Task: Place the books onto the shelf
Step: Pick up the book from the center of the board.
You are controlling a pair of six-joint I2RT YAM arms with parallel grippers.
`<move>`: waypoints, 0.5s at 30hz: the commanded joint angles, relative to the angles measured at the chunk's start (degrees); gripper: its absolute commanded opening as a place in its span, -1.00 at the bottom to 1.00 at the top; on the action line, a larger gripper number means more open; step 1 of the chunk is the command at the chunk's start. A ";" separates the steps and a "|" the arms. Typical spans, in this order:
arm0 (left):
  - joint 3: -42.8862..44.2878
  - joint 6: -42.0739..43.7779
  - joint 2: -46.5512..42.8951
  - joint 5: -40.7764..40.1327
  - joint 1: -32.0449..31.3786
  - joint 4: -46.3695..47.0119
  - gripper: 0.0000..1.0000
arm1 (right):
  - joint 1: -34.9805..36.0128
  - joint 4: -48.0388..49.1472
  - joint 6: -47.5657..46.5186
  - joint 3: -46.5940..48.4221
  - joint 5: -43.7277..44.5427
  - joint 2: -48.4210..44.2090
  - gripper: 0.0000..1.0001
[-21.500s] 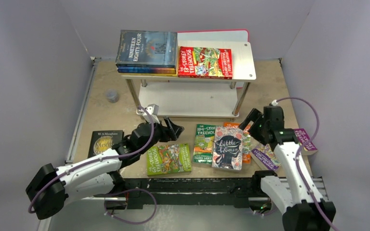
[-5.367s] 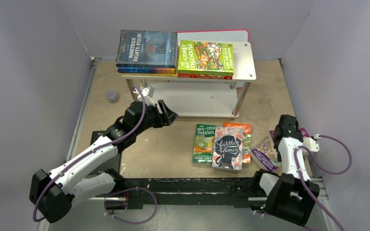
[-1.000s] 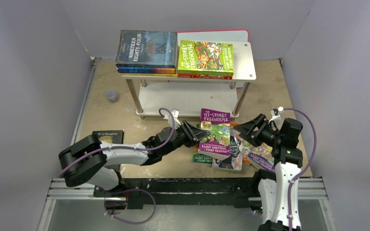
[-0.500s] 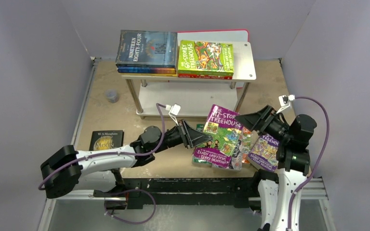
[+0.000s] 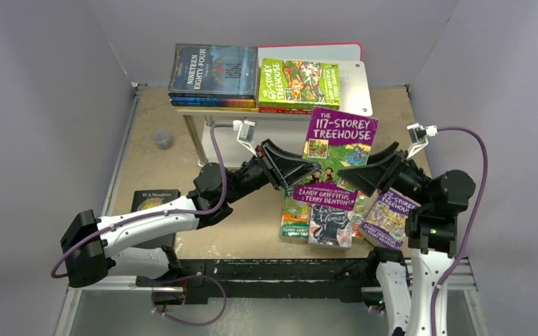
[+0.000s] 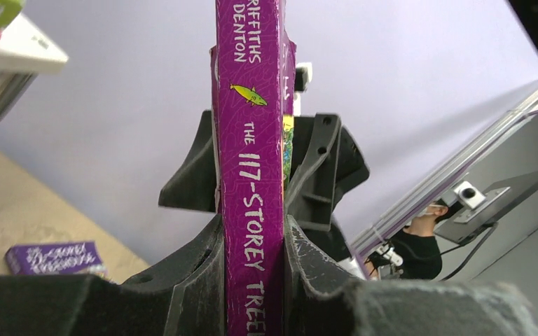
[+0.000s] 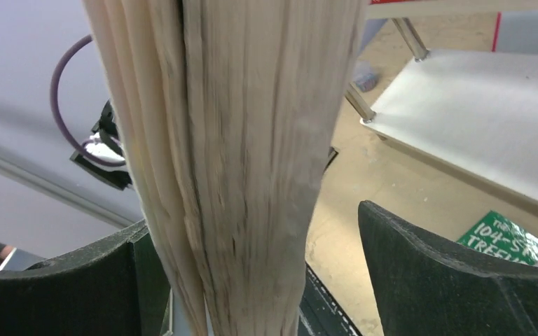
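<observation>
The purple book (image 5: 338, 157), titled "117-Storey Treehouse", is being held in the air just in front of the shelf (image 5: 356, 91). Its cover is being turned up towards the overhead camera, and it is lifted clear of the surface (image 5: 168, 168). It is being grasped on its spine side by the left jaws, which are clenched on both covers. In the left wrist view the spine (image 6: 252, 182) is being squeezed between the two fingers (image 6: 189, 280).

The right jaws are being held wide around the opposite page edge (image 7: 238, 161), released. One finger (image 7: 455, 280) is standing apart from the paper with a gap showing. Whether the other finger is touching the pages cannot be told.

Two stacks are being carried on the shelf's top board. The dark blue "Nineteen Eighty-Four" (image 5: 214, 70) is lying towards its left end. The green Treehouse book (image 5: 299, 84) is lying just beside it, near the middle.

More books are lying flat on the surface in front of the shelf. "Little Women" (image 5: 326, 222) and the green "104-Storey" book (image 5: 293, 222) are partly covered by the lifted book. A second purple book (image 5: 391, 217) is lying off the shelf's front right. The black book (image 5: 155, 199) is lying off its front left.
</observation>
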 commanded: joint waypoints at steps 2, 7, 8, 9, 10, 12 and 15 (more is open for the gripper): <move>8.62 1.39 0.74 -0.23 -0.18 11.59 -1.00 | 0.44 22.05 13.90 -2.72 -2.15 -1.56 0.84; 14.98 1.68 2.93 1.22 -0.16 11.76 -1.00 | 0.64 39.91 26.00 -6.43 -0.22 -1.48 0.71; 15.47 1.32 3.41 1.41 -0.17 12.70 -1.00 | 0.62 40.33 26.40 -6.27 -0.13 -1.00 0.65; 15.75 0.97 4.15 1.46 -0.16 13.73 -1.00 | 0.66 40.72 26.61 -6.15 -0.11 -0.43 0.59; 16.25 0.81 4.64 1.47 -0.20 14.42 -1.00 | 0.70 41.54 27.07 -6.13 0.00 -0.09 0.52; 16.87 0.76 5.35 1.35 -0.16 14.94 -1.00 | 0.77 44.32 28.99 -6.35 0.47 0.53 0.43; 17.46 1.26 5.94 1.41 -0.16 15.19 -1.00 | 0.96 52.28 34.15 -7.41 1.46 1.39 0.06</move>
